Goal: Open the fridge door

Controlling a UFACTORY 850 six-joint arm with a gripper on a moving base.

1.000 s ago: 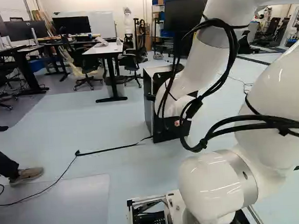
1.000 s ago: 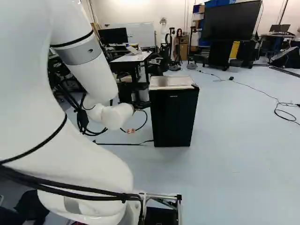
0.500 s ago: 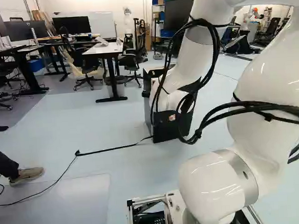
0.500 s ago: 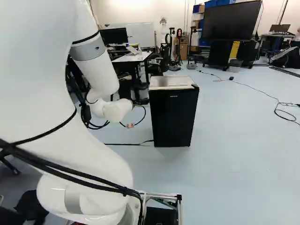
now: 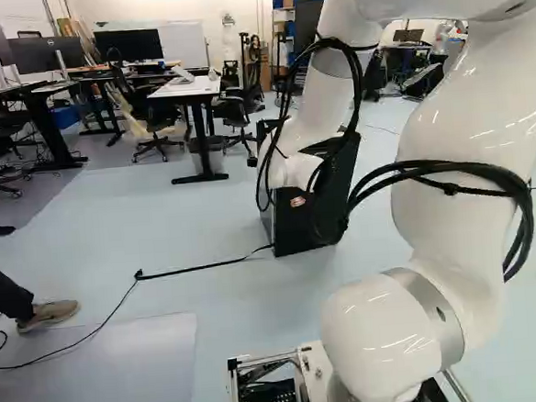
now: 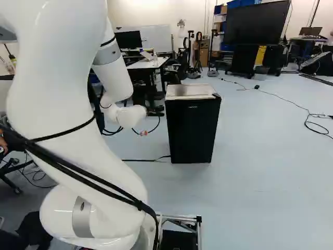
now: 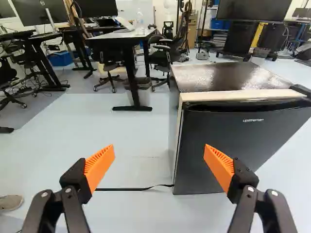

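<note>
Fridge point(image 7: 248, 136) — shut, ahead, R. of gripper point(image 7: 159, 150)

Fridge top point(image 7: 228, 76): smooth, glossy.
Fridge door point(image 7: 228, 150): smooth, fairly matt.
Robot arm point(image 5: 452, 133): smooth, glossy.
Finger pads point(image 7: 100, 167): ridged, matt.

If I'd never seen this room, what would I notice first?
Probably the big, shiny white robot arm, at the right of the left base view. Next, the black, box-shaped fridge on the pale floor, then two orange, ridged pads facing each other in the wrist view.
</note>
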